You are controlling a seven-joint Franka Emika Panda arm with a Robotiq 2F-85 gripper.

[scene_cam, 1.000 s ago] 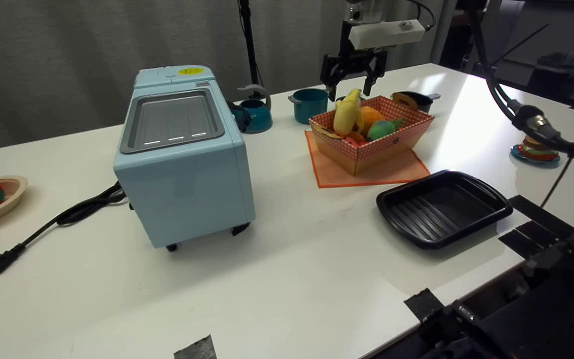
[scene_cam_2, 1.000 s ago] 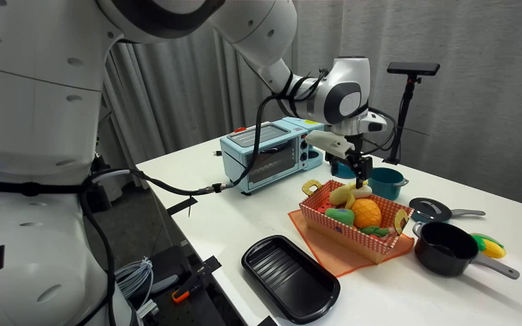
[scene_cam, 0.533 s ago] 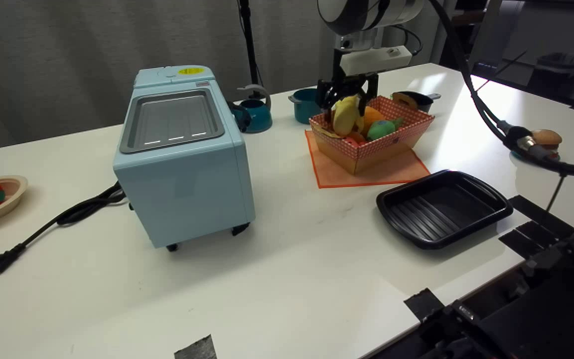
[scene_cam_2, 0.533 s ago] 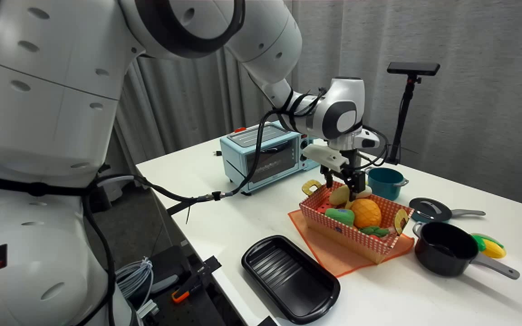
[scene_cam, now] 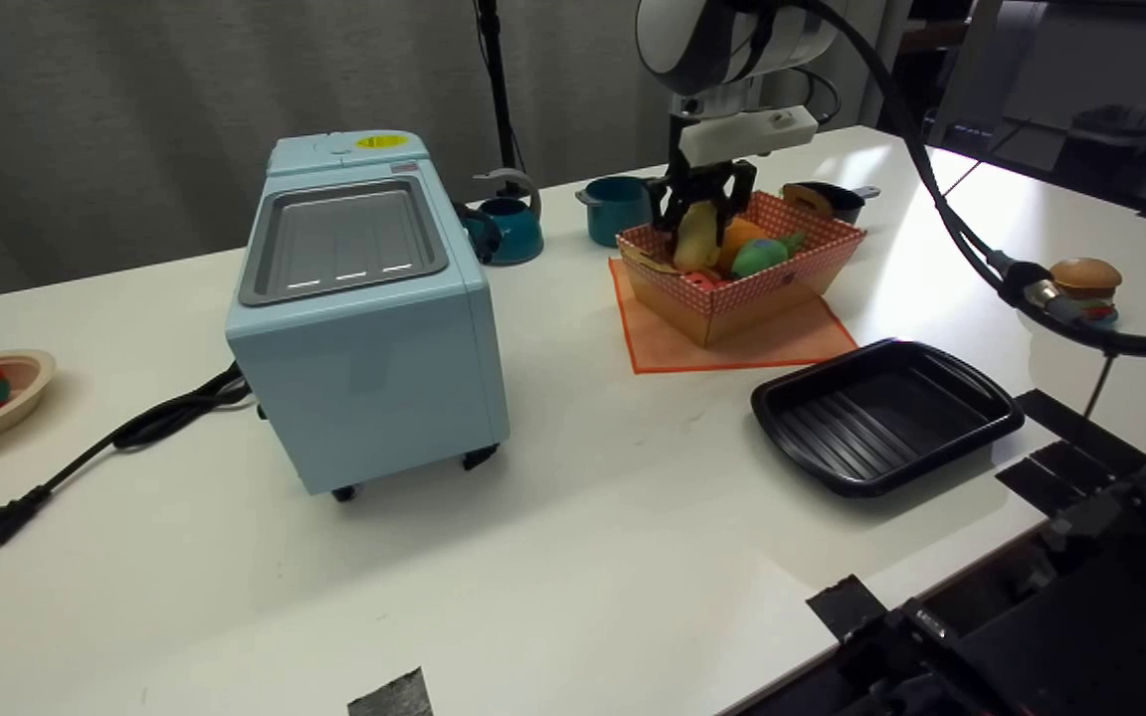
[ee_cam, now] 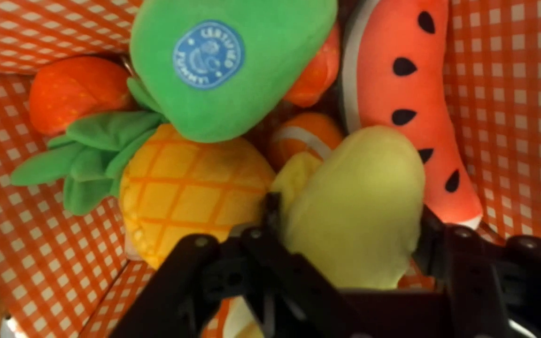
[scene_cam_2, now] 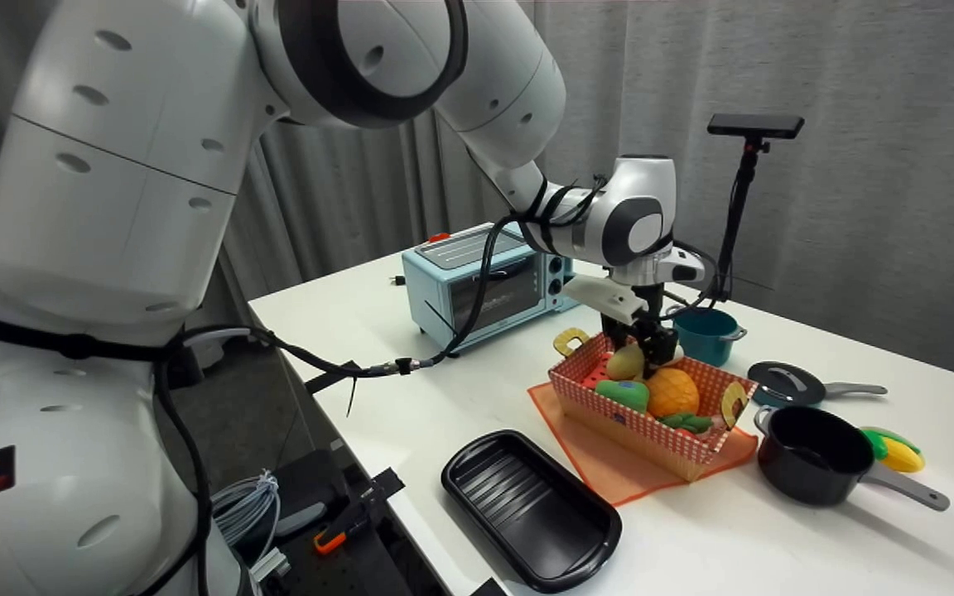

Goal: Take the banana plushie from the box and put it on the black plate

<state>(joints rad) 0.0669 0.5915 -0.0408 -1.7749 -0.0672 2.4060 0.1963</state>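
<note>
The gripper is down inside the box and grasps the banana, its fingers set against both sides; how firm the hold is, I cannot tell. The banana lies inside the box, between the fingers, and has yet to reach the black plate, which sits well apart from the gripper, past the box's wall.

Most likely to go wrong, I judge, is a slip: the banana looks plump and smooth, and if only its upper part is held it may slide out on the lift. The finger beside the pineapple could also snag it and bring it up. Swung across too low, the banana could hit the wall between gripper and black plate and drag the box over the cloth beneath.

Close in, the watermelon slice lies by the opposite finger, the green fruit ahead of both, and a small orange toy lower down, partly covered. The teal pot stands near the gripper, outside the box; the black saucepan is farther off, and the oven well apart
</note>
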